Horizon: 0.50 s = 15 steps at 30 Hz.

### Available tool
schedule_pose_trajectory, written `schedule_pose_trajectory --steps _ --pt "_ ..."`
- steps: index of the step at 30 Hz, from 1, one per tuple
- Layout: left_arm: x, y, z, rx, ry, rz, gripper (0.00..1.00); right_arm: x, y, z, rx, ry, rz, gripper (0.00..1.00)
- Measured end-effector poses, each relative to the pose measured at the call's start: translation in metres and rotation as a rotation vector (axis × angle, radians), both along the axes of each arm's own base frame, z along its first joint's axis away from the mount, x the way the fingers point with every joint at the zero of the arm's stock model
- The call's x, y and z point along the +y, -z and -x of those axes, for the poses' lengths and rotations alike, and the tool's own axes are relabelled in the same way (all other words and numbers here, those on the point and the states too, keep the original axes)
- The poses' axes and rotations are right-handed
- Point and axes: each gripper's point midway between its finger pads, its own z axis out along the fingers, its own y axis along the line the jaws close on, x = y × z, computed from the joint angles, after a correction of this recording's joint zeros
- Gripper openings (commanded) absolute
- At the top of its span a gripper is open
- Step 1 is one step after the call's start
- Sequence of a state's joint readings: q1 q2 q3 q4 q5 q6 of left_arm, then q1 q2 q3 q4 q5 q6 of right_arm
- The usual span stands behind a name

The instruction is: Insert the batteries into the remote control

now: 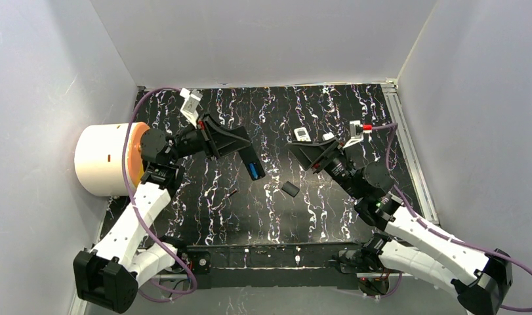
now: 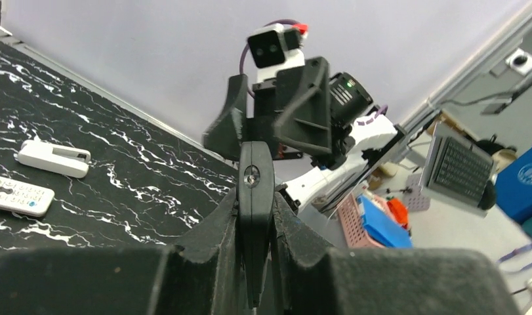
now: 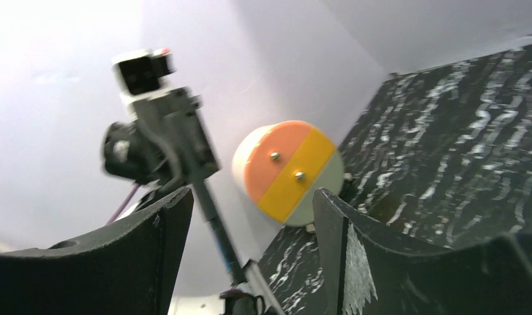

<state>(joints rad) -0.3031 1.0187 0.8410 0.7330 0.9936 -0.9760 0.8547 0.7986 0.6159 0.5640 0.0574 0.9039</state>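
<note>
My left gripper point(image 1: 245, 152) is shut on a black remote control point(image 1: 253, 168) and holds it above the mat; a blue patch shows on its upper face. In the left wrist view the remote point(image 2: 255, 197) stands edge-on between the closed fingers. My right gripper point(image 1: 301, 150) is open and empty, facing the left one from the right, apart from the remote. In the right wrist view the remote point(image 3: 218, 230) shows as a thin bar between the open jaws, at a distance. One tiny dark battery point(image 1: 232, 193) lies on the mat below the remote. I see no green battery.
A small black flat piece point(image 1: 290, 189) lies mid-mat. A white remote point(image 1: 302, 134) and a small white piece point(image 1: 328, 136) lie behind my right gripper; both show in the left wrist view point(image 2: 17, 195) point(image 2: 53, 158). A white-and-orange cylinder point(image 1: 109, 159) stands at the left edge.
</note>
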Motion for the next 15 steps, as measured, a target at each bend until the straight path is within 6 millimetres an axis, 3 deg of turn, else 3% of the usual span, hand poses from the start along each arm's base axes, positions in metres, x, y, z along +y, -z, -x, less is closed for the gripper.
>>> schedule_pose_trajectory --steps 3,9,15 --pt "0.002 0.001 0.011 -0.077 0.014 -0.018 0.00 -0.007 0.019 -0.015 0.063 0.088 0.045 0.76" --pt "0.004 0.010 0.023 -0.184 0.038 -0.055 0.00 -0.007 0.095 -0.046 0.275 0.222 0.258 0.73" --pt "0.006 0.023 0.030 -0.266 0.050 -0.086 0.00 0.002 0.149 -0.055 0.392 0.228 0.406 0.72"
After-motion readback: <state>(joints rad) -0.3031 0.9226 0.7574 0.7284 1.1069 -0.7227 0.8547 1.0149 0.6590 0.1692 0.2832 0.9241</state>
